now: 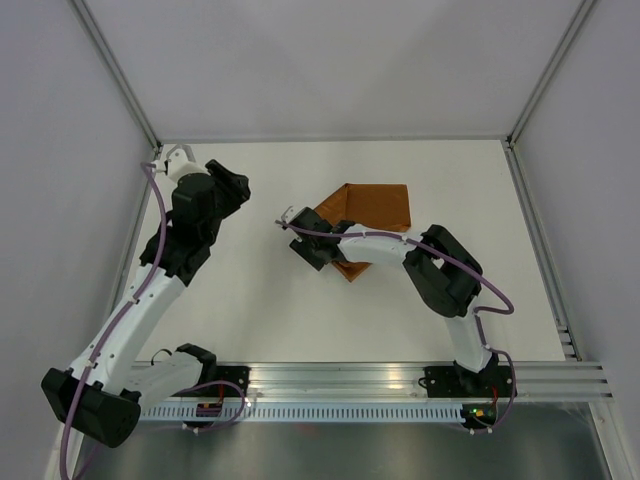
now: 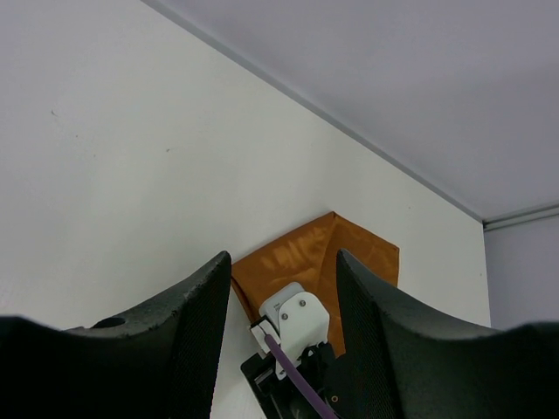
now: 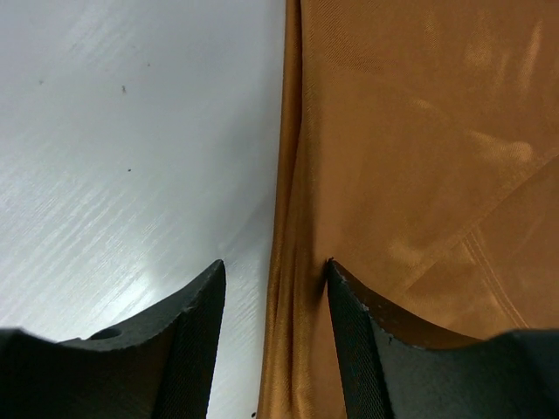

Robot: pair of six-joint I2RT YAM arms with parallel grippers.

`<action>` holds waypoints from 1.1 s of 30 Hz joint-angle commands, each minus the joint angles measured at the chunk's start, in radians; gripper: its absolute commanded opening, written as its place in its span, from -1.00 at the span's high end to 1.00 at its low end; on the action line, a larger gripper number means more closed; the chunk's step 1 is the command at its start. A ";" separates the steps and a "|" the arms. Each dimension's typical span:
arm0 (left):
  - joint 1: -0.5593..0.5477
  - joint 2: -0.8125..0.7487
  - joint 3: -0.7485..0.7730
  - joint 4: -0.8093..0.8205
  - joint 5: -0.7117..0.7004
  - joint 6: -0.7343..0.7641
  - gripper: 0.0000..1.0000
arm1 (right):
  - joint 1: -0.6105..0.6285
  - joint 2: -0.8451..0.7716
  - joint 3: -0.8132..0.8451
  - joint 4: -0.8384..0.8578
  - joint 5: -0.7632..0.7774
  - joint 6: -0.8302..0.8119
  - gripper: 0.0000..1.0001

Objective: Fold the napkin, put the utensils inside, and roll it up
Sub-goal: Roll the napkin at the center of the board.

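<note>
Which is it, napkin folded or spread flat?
Folded: the napkin shows an irregular outline from above, and the right wrist view shows overlapping layers.

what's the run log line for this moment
rust-orange cloth napkin: folded | right gripper: open, over napkin edge | left gripper: open, empty

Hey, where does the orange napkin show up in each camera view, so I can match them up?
Top external: the napkin lies right of centre, partly under the right arm.
Left wrist: napkin low in the frame, just right of centre.
Right wrist: napkin fills the right half.
Shared landmark: the white table bordering the napkin's edge.
</note>
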State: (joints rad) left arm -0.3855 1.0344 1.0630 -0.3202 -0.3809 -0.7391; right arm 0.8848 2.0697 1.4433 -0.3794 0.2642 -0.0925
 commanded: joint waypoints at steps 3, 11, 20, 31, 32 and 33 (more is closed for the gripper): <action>0.010 0.009 0.017 0.018 0.046 0.043 -0.15 | 0.005 0.026 0.046 0.004 0.087 0.011 -0.13; 0.017 0.013 -0.001 0.036 0.065 0.041 -0.15 | 0.014 0.026 0.037 0.007 0.095 0.008 -0.13; 0.017 0.019 -0.014 0.046 0.077 0.037 -0.14 | 0.014 0.035 0.017 0.025 0.090 -0.010 0.17; 0.017 0.029 -0.017 0.053 0.085 0.040 -0.13 | 0.011 0.047 0.008 0.024 0.090 -0.016 0.17; 0.017 0.030 -0.017 0.056 0.086 0.041 -0.13 | 0.009 0.052 0.008 0.025 0.089 -0.018 0.20; 0.017 0.030 -0.018 0.056 0.086 0.041 -0.13 | 0.009 0.052 0.006 0.025 0.086 -0.019 0.24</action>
State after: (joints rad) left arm -0.3725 1.0557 1.0470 -0.2947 -0.3256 -0.7349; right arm 0.8932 2.0941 1.4548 -0.3489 0.3305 -0.1013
